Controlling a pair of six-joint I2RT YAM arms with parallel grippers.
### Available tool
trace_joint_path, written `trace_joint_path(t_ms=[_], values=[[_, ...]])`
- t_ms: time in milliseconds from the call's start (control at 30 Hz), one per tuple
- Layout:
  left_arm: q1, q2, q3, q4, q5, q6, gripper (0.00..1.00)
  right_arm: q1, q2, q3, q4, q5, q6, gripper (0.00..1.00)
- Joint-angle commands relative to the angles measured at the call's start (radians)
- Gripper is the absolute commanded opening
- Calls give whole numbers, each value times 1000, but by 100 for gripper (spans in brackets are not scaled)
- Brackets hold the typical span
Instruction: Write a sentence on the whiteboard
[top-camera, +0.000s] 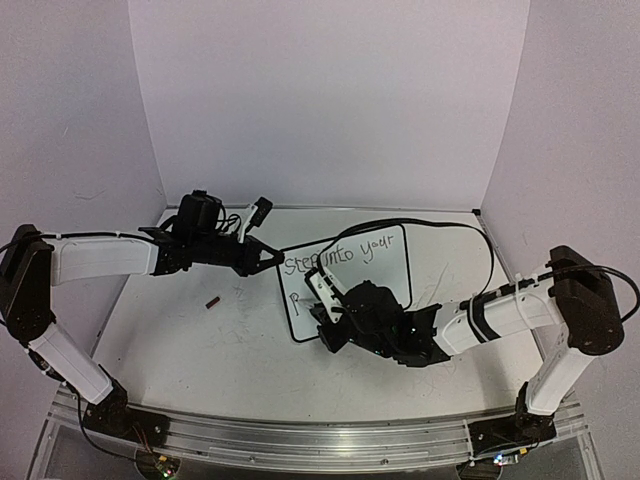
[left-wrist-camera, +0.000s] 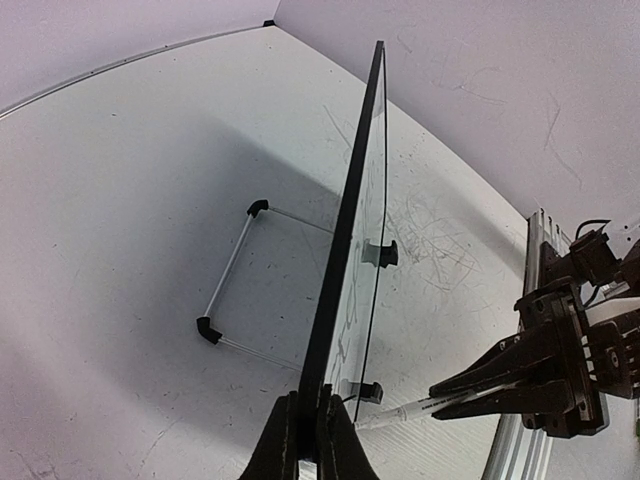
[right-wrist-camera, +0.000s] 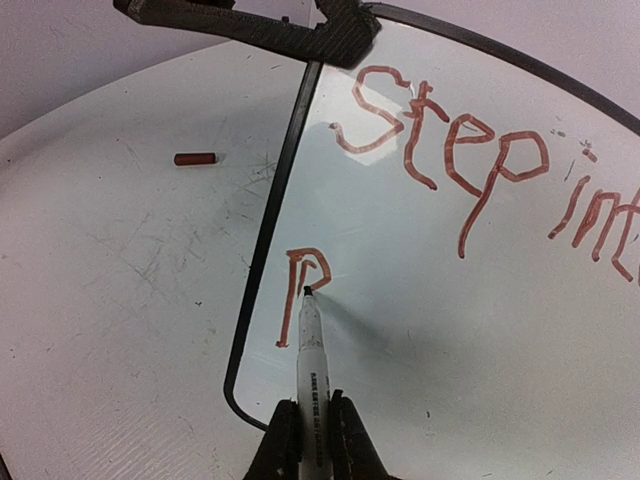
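The small rectangular whiteboard (top-camera: 372, 280) with a thin black frame is standing on the scuffed white bench (top-camera: 190, 350), just past mid-bench, tilting back on a thin wire stand (left-wrist-camera: 232, 268) with black corner feet. The left gripper (top-camera: 272, 258) is reaching in from the left, and its fingers are clamping together on the board's left edge near the upper corner, as its own wrist view shows edge-on. The handwritten sentence (right-wrist-camera: 450, 150) is showing reddish-brown in the right wrist view, and the top view shows its words: "step into your" along the top line, with a single "P" (right-wrist-camera: 303, 290) beginning the second line near the lower left corner. The right gripper (right-wrist-camera: 312, 418) is pinching the barrel of a white marker pen (right-wrist-camera: 310, 350), whose dark tip is touching the board at the bowl of that "P". A small reddish-brown cylindrical cap (top-camera: 213, 301) is lying on the bench to the left of the board, apart from it.
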Motion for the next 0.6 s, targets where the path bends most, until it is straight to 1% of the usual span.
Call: trace_joint_path(t_ms=[0,200,367,433,567], values=[[-1,-2,-2,-37,-66,55,0,3,-45,17,30,-15,-15,0],[0,3,0,-37,-65,53,0,4,-68,0,45,-36,-17,0],[0,-6,9,-54,-84,31,0,0,-209,-106,66,36,-17,0],[0,-12,19,-69,-88,7,0,-26,-243,-152,66,56,-17,0],[-1,-4,33,-94,-82,-12,0,-47,-233,-137,75,-7,-17,0]])
